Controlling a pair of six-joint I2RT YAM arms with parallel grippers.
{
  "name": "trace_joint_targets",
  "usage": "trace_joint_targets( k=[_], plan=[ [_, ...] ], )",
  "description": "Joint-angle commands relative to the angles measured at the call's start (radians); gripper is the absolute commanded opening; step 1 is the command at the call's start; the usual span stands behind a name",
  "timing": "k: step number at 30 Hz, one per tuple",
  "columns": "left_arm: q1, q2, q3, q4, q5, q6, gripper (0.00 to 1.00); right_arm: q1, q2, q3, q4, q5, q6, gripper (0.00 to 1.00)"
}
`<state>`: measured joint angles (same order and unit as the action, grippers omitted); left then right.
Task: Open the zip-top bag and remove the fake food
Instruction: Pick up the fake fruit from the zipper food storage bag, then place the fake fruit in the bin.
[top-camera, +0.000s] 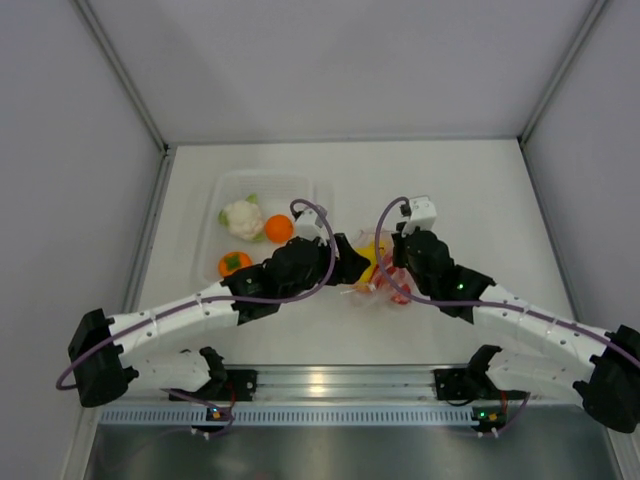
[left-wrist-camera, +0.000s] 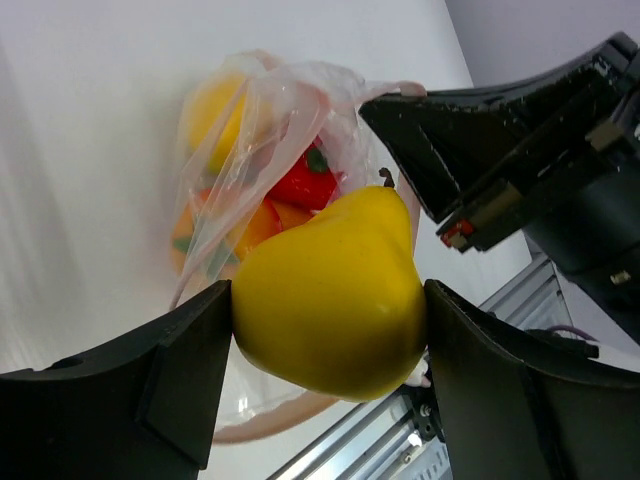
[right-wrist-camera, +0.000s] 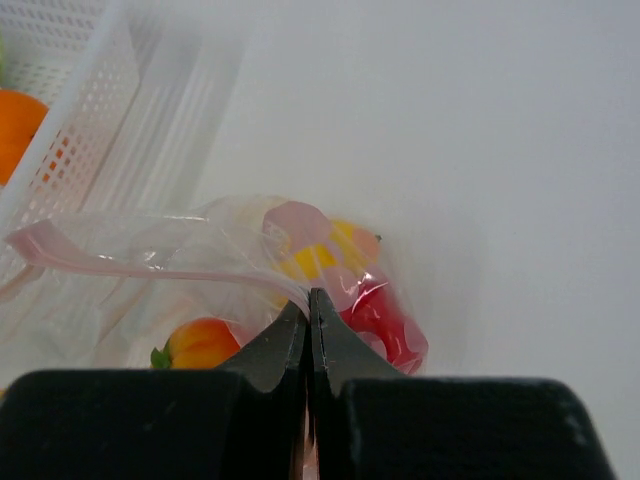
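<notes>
L tool (left-wrist-camera: 330, 345) spread wide, both fingers clamped on yellow fake fruit (left-wrist-camera: 325, 290) at the bag mouth; fruit's narrow end points up toward R tool (right-wrist-camera: 308, 312). R tool pressed together, pinching zip-top bag (right-wrist-camera: 190, 250) film near pink strip (right-wrist-camera: 150, 268). Bag lies on tabletop (top-camera: 450, 180) btwn both tools, beside tray (top-camera: 300, 195).

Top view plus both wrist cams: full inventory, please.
tray: 1, clear-white, table's far left
cauliflower: 1, white, in tray
orange: 1, orange, in tray
persimmon: 1, orange with green top, tray's near end
zip-top bag: 1, clear with pink strip, table centre
pieces in bag: at least 3, yellow, red, orange
yellow fruit: 1, outside bag
left arm: white and black, jaws shut on yellow fruit
right arm: white and black, jaws shut on zip-top bag
</notes>
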<state>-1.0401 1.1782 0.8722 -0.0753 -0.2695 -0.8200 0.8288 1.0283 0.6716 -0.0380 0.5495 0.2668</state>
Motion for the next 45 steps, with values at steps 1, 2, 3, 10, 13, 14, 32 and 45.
trace_joint_targets(
  k=[1,2,3,10,13,14,32,45],
  plan=[
    [0.002,-0.066,-0.027,0.035,0.041,0.058,0.00,-0.025,0.010,0.068,-0.034,0.070,-0.029,0.00],
    [0.002,-0.078,-0.047,0.037,0.030,0.059,0.00,-0.023,0.013,0.078,-0.040,0.066,-0.031,0.00],
    [0.002,-0.109,-0.056,0.045,0.014,0.065,0.00,-0.023,0.021,0.082,-0.052,0.056,-0.029,0.00],
    [0.002,-0.206,-0.110,0.066,-0.239,0.123,0.00,-0.023,-0.011,0.048,-0.062,-0.003,0.008,0.00],
    [0.006,-0.195,-0.052,-0.018,-0.394,0.165,0.00,-0.023,-0.036,0.037,-0.092,0.000,0.011,0.00],
    [0.009,-0.175,-0.035,-0.041,-0.468,0.192,0.00,-0.022,-0.037,0.040,-0.105,0.003,0.011,0.00],
    [0.354,0.024,-0.038,-0.282,-0.445,0.143,0.26,-0.023,-0.146,0.068,-0.238,-0.011,0.028,0.00],
    [0.388,-0.011,-0.042,-0.334,-0.372,0.160,0.98,-0.023,-0.185,0.097,-0.258,-0.085,0.047,0.00]
  ],
)
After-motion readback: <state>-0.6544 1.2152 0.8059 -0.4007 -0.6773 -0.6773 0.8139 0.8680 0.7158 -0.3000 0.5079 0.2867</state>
